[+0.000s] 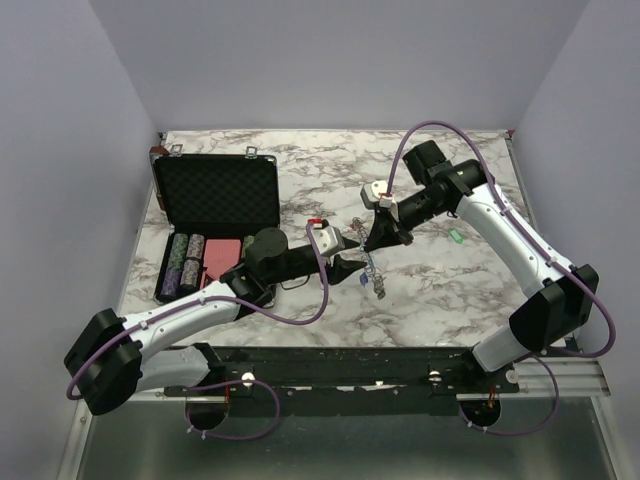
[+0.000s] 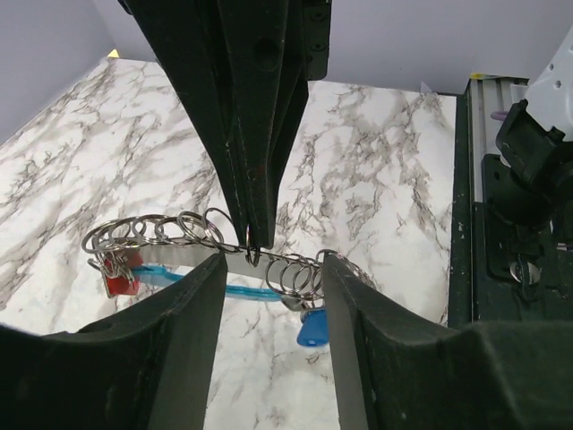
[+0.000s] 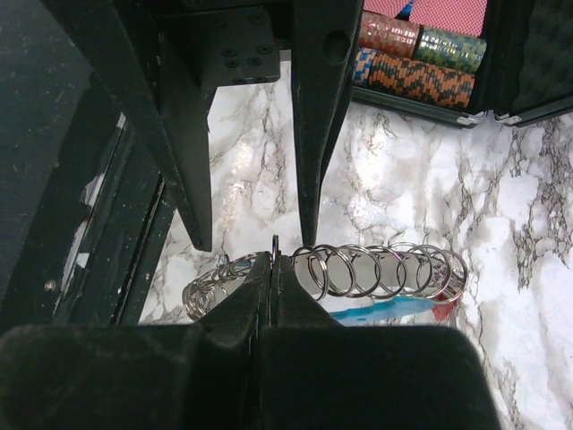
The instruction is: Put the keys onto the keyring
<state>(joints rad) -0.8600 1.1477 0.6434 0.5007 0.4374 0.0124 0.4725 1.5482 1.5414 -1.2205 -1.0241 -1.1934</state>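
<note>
The keyring (image 2: 170,235) is a grey metal bar strung with several split rings and a bright blue segment (image 2: 246,291), held well above the marble. My right gripper (image 3: 272,269) is shut on one small ring of it, seen from above as (image 1: 372,243). A red-headed key (image 2: 118,284) hangs at one end and a blue-headed key (image 2: 313,330) near the other. My left gripper (image 2: 273,264) is open, and its fingers straddle the keyring on either side of the right gripper's tip. A green key (image 1: 455,237) lies on the table to the right.
An open black foam-lined case (image 1: 215,195) sits at the back left, with rows of poker chips (image 1: 185,262) and pink cards in its lower half. The black mounting rail (image 1: 350,365) runs along the table's near edge.
</note>
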